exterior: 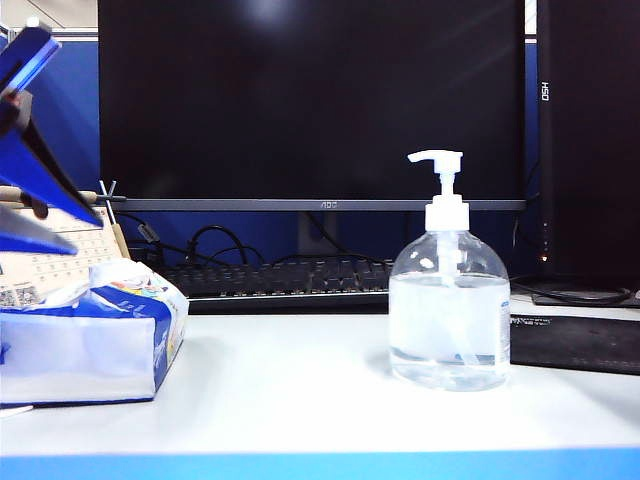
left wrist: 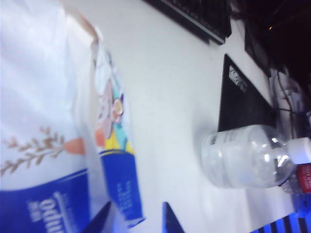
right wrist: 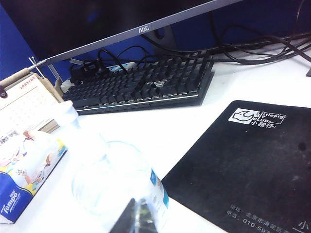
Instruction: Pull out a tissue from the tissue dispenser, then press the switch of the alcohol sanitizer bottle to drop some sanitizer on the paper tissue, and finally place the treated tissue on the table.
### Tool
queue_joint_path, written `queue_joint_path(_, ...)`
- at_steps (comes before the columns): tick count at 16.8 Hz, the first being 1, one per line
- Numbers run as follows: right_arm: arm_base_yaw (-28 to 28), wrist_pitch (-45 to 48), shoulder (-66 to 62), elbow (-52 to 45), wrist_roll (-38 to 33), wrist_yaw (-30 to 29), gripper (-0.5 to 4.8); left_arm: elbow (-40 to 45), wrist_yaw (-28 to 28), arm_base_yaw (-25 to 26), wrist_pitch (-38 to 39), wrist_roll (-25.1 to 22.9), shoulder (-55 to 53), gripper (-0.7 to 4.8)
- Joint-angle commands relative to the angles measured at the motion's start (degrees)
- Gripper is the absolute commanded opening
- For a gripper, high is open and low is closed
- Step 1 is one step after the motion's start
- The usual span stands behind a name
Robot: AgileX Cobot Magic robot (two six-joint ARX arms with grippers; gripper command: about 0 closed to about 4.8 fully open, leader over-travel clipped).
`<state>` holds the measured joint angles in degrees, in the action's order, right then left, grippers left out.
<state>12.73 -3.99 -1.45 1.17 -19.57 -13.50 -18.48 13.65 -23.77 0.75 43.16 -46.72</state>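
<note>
Tissue pack (left wrist: 43, 145) right beneath our left gripper (left wrist: 138, 218), fingers parted, empty; our right gripper (right wrist: 133, 218) beside bottle (exterior: 449, 310), fully shut.

Left end effector (exterior: 22, 150), seemingly open, above tissue dispenser (exterior: 90, 335); right unseen.

**Desk clutter behind the work area**

A large dark monitor (exterior: 310, 100) stands at the back, its grey lower bezel carrying a small logo; a second dark screen (exterior: 590, 130) stands beside it on the right; a black keyboard (right wrist: 146, 82) lies in front of the monitor's stand, with black cables (right wrist: 252, 43) trailing behind it; a black mouse mat (right wrist: 248, 165) with white printed lettering lies flat to the right of the keyboard; a beige desk calendar (right wrist: 22, 104) stands upright at the left, near the keyboard's end.
</note>
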Motion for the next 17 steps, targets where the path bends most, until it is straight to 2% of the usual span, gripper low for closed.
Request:
queue_joint_path(1,0.0,0.76,0.0,0.39,-0.15,-0.44,-0.01,-0.15,-0.46,0.0,0.35,-0.11,-1.46,1.35)
queue_joint_path(8,0.02,0.74,0.0,0.39,-0.15,-1.03,-0.01,-0.15,1.79,0.0,-6.43,-0.7,-10.78,1.49)
queue_joint_path(13,0.04,0.72,0.0,0.39,-0.15,-1.29,-0.01,-0.15,-2.27,0.33,-6.58,-1.42,-11.39,1.49)
queue_joint_path(17,0.04,0.04,0.0,0.39,-0.15,-1.29,-0.01,-0.15,-2.23,2.29,-6.12,-2.67,-11.43,1.49)
